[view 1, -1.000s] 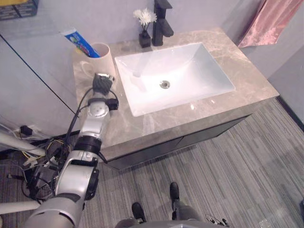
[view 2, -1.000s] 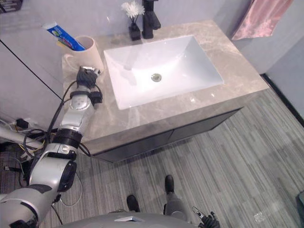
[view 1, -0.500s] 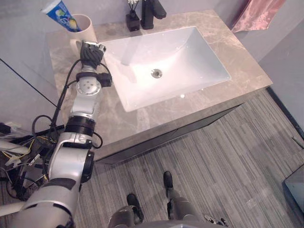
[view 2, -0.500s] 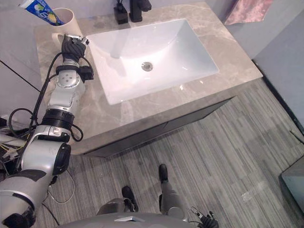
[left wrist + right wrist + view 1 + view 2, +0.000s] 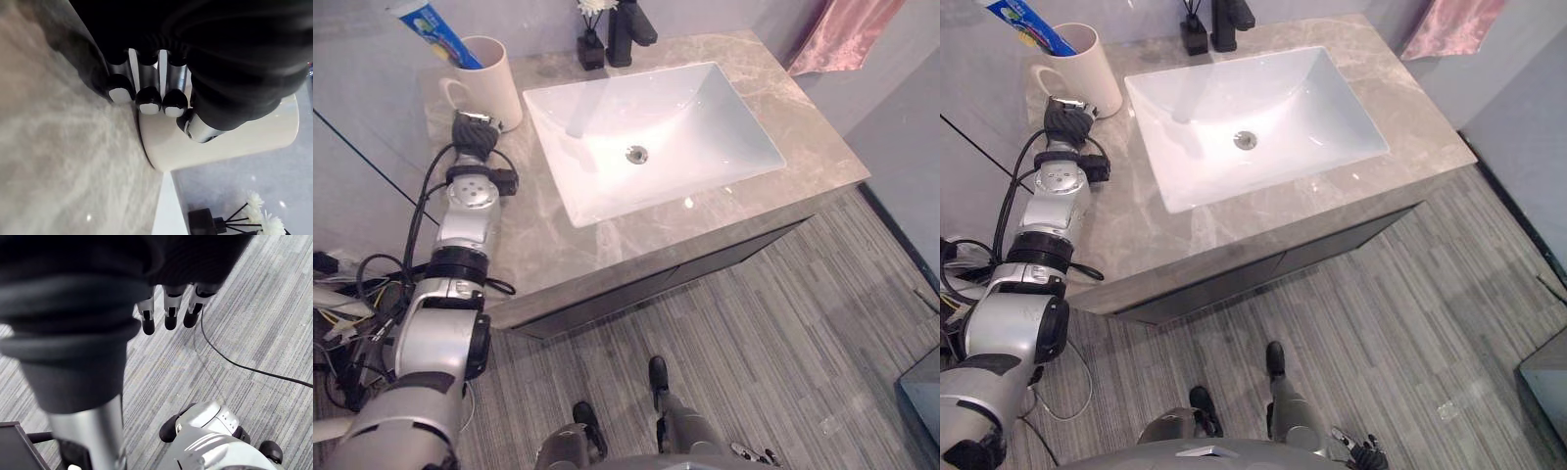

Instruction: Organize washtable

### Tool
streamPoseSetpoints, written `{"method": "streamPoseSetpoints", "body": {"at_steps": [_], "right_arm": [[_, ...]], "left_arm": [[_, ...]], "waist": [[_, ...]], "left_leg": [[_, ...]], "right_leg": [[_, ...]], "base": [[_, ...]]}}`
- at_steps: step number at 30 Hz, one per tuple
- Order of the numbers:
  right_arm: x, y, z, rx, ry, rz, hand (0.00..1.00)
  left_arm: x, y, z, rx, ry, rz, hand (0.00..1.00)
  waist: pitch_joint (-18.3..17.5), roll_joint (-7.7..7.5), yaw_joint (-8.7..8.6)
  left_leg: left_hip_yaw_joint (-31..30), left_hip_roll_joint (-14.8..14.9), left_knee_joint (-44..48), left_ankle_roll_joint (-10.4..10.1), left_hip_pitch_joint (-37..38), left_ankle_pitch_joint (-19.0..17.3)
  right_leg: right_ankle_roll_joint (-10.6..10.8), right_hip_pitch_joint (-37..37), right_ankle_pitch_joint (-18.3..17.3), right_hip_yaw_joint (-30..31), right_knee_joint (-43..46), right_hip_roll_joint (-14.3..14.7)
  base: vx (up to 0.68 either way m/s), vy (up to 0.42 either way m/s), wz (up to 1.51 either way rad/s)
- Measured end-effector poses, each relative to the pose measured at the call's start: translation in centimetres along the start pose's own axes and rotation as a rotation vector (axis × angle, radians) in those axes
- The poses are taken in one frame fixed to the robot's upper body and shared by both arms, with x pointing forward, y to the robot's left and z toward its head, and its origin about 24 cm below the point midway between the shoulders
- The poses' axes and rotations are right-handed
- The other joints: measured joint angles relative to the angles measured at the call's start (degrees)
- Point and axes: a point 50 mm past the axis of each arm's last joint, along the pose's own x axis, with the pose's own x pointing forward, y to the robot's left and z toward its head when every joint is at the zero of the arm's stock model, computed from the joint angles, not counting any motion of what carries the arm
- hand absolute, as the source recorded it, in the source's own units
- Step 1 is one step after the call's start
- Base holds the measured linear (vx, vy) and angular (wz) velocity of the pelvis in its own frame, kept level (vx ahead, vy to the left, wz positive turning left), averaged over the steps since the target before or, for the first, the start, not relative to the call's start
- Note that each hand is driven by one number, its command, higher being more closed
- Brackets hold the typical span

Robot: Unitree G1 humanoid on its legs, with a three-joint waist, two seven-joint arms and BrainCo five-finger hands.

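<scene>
— Where's the cup (image 5: 491,80)?
— At the table's (image 5: 538,240) back left corner, left of the sink (image 5: 695,122), with a toothpaste tube (image 5: 434,29) standing in it.
— And the left hand (image 5: 475,132)?
— Just beside the cup, fingers curled in, holding nothing.
— The right hand (image 5: 170,308)?
— Over the floor (image 5: 254,308), fingers loose and straight.

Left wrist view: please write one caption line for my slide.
Left hand, fingers curled, close to the cream mug on the grey marble counter; white flowers stand beyond.

pink towel (image 5: 847,34): hanging, 1 o'clock | grey wall (image 5: 904,122): 3 o'clock | grey striped floor (image 5: 783,338): 5 o'clock
</scene>
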Motion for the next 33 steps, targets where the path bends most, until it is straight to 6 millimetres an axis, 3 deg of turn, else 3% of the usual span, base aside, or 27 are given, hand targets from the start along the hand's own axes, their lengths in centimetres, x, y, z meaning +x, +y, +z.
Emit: {"method": "streamPoseSetpoints", "body": {"at_steps": [9,12,17,20,24,27,33], "right_arm": [[-0.1,-0.5,-0.7,0.014,0.025,-0.022,0.0],[-0.1,-0.8,-0.7,0.023,0.026,-0.032,0.0],[-0.1,-0.8,-0.8,0.022,0.028,-0.032,0.0],[0.0,-0.9,-0.7,0.022,0.023,-0.035,0.0],[0.0,-1.0,-0.6,0.02,0.021,-0.044,0.0],[0.0,-1.2,-0.5,0.014,0.018,-0.047,0.0],[0.2,-1.6,0.1,-0.037,0.007,-0.046,0.0]], "left_arm": [[-0.1,0.6,-0.9,0.049,0.012,0.006,1.0],[-1.1,0.4,-2.1,0.088,0.015,-0.012,1.0],[-5.0,-1.5,-4.3,0.052,-0.007,-0.099,1.0],[-7.2,-2.9,-4.5,0.02,-0.044,-0.169,1.0],[-12.8,-4.7,-5.2,-0.044,-0.08,-0.322,1.0],[-16.2,-4.8,-5.3,-0.037,-0.11,-0.39,1.0],[-20.8,-3.4,-6.8,-0.088,-0.049,-0.395,1.0]], "waist": [[0.11,0.36,-0.03],[-0.25,1.07,0.03],[-1.52,3.3,0.7],[-1.89,3.8,1.8],[-2.14,4.12,3.45],[-3.24,4.26,4.92],[-6.79,5.87,6.39]], "left_leg": [[-1.84,0.03,-2.73,-0.98,1.95,1.55],[-2.0,0.03,-3.46,-1.07,3.22,1.68],[-4.15,-0.49,-4.46,-0.84,3.63,2.32],[-5.86,-0.96,-5.46,-0.6,3.82,3.29],[-9.47,-2.15,-7.47,-0.24,4.39,5.27],[-11.15,-2.86,-9.01,-0.16,5.15,6.34],[-13.84,-3.2,-11.35,-0.88,6.97,7.13]], "right_leg": [[-1.02,1.72,-0.69,-2.56,0.07,0.64],[-1.1,2.72,-0.75,-3.11,0.03,0.78],[-1.34,3.82,-1.03,-6.18,0.01,0.32],[-1.4,4.51,-1.1,-8.04,0.01,-0.2],[-1.14,6.21,-1.48,-11.83,0.0,-1.28],[-0.8,7.32,-2.34,-13.56,0.0,-2.03],[-0.31,9.73,-3.35,-16.32,0.0,-2.3]], "base": [[0.02,-0.036,0.09],[0.0,-0.001,0.02],[0.01,0.001,0.2],[-0.02,0.001,0.35],[-0.04,0.004,0.45],[-0.05,0.0,0.34],[-0.01,-0.016,0.25]]}}
